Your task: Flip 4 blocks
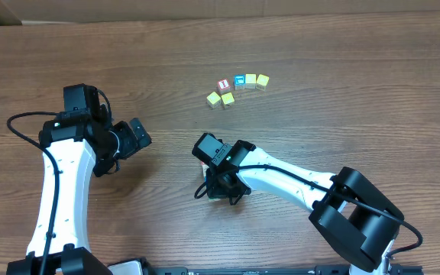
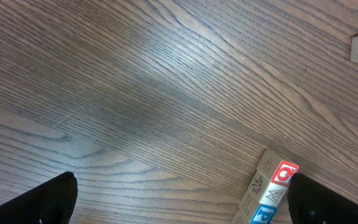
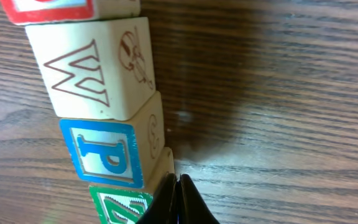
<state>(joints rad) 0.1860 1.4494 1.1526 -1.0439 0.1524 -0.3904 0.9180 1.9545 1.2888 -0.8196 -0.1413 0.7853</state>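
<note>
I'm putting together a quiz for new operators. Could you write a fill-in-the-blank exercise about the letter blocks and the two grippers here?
1. In the right wrist view, the blue-framed wooden cube shows the letter ___.
2. The whitish wooden cube next to it bears a brown-outlined letter ___.
3. The right gripper has its jaws ___, close beside the green-framed wooden cube.
4. The left gripper has its jaws ___.
Missing words: P; W; shut; open.
</note>
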